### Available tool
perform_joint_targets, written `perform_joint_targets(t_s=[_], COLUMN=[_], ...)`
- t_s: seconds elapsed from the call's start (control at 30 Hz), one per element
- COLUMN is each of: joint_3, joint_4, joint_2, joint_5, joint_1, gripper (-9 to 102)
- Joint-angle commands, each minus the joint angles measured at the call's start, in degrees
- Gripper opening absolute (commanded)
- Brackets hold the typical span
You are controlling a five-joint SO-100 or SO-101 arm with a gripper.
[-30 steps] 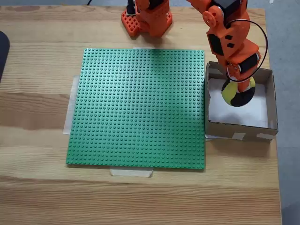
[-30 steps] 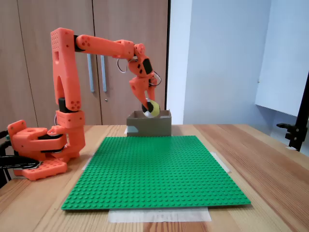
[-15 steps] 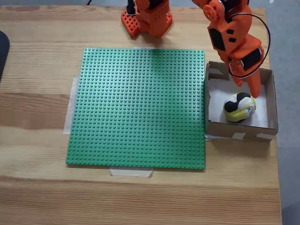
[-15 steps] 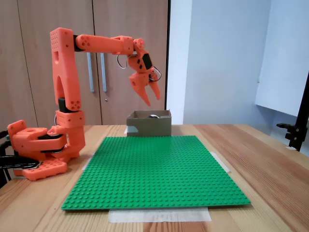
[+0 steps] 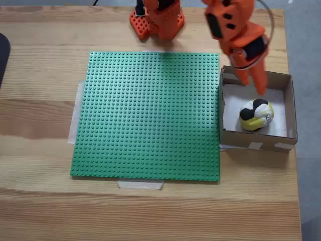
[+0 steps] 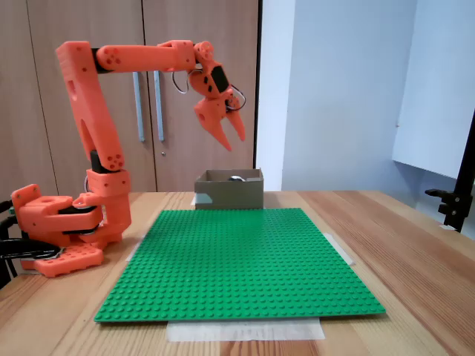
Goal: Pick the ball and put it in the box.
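Resting on the white floor of the box point(image 5: 288, 108), the ball point(image 5: 256, 115) looks delivered, while the gripper point(image 6: 233, 138) hangs above it with jaws spread and empty, leaving only a retreat.

The orange arm point(image 6: 96, 119) stands on its base point(image 6: 56, 237) at the left of a fixed view, its upper link leaning up and back, its forearm point(image 6: 145, 55) reaching level to the right. From the wrist the gripper point(image 6: 232, 137) points down and to the right, jaws parted and empty, hanging in the air. In a fixed view from above the gripper point(image 5: 253, 85) points toward the lower right.
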Motion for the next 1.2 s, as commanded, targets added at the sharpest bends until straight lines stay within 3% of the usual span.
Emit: perform_joint_targets(t_s=[0.0,0.47,0.8,1.17], joint_3=[2.7,11.7,17.1,20.8], joint_4=[-1.1,-2.2,-6.9,-8.4], joint_2=[7.2,22.3,29.1,33.6], joint_5=[-1.7,-5.4,-4.0,-3.5], joint_1=[2.7,13.5,25.1,30.1], gripper=[22,8,2,-1])
